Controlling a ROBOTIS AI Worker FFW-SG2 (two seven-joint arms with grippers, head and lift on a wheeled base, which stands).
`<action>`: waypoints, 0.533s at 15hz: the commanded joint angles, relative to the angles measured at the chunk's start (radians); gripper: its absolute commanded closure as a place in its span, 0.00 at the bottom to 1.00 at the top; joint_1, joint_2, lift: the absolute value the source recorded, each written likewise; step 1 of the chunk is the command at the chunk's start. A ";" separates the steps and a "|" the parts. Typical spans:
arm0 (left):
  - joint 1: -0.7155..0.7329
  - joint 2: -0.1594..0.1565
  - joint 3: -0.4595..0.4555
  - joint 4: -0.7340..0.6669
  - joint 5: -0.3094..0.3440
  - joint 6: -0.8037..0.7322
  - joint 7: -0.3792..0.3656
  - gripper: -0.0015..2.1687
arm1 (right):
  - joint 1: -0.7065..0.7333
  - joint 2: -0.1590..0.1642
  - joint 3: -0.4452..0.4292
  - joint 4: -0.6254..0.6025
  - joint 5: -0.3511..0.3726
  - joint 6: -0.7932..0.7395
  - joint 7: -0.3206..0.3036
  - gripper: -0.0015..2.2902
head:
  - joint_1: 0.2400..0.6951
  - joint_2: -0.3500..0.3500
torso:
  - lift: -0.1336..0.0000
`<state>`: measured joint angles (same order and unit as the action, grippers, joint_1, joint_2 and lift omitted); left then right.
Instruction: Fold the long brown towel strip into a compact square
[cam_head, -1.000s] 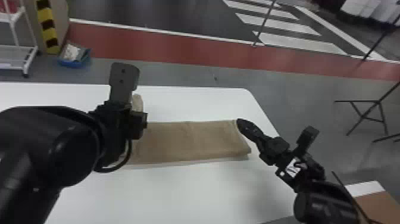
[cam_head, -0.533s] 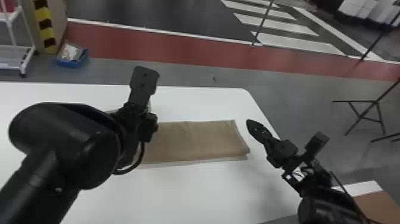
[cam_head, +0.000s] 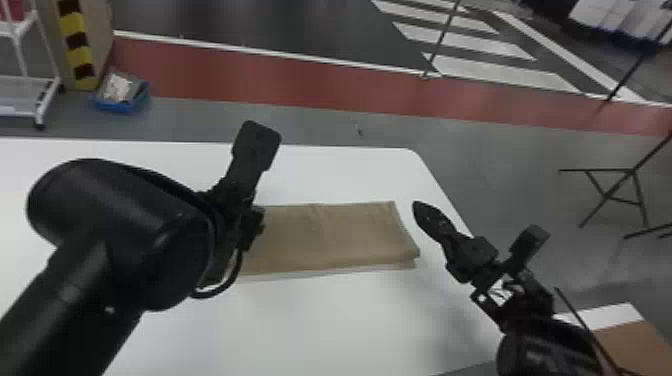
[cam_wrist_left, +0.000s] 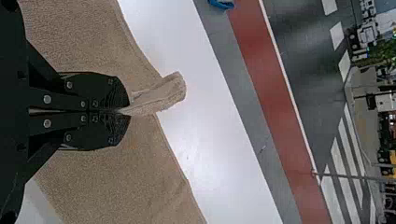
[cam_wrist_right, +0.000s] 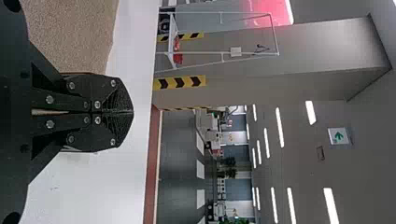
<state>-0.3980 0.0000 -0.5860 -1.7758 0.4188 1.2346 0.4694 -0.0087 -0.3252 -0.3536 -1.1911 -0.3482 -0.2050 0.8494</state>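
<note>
Head view shows us the towel (cam_head: 330, 235) on the counter (cam_head: 350, 320), our left arm (cam_head: 125, 225) blocking one end. Our left gripper (cam_head: 247, 230) pinches a fold; our right gripper (cam_head: 424, 215), jaws together, is near the other end. Beyond stands a blue bin (cam_head: 120, 105).

Head view looks forward-down, closer wrist views outward, all sharing the towel (cam_head: 335, 237).

Brown towel strip (cam_head: 325, 240), white surface (cam_head: 320, 325), black left pincer (cam_head: 250, 225) and right pincer (cam_head: 425, 215); red floor band (cam_head: 350, 90) at twelve o'clock, yellow-and-black striped post (cam_head: 77, 47) at ten.
</note>
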 joint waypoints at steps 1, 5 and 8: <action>-0.005 -0.003 -0.005 0.042 0.005 -0.017 -0.002 0.85 | -0.002 0.000 0.002 0.002 0.003 -0.001 -0.003 0.81 | 1.00 0.00 | 0.04; -0.001 -0.003 -0.015 0.102 0.057 -0.177 -0.043 0.00 | -0.002 0.003 0.002 0.004 0.006 0.002 -0.010 0.81 | 1.00 0.00 | 0.04; 0.004 -0.003 -0.020 0.128 0.080 -0.260 -0.075 0.02 | -0.002 0.012 0.012 -0.005 0.000 0.005 -0.018 0.81 | 1.00 0.00 | 0.04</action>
<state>-0.3976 0.0000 -0.6046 -1.6563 0.4902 1.0112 0.3980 -0.0108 -0.3183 -0.3467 -1.1896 -0.3439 -0.2026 0.8341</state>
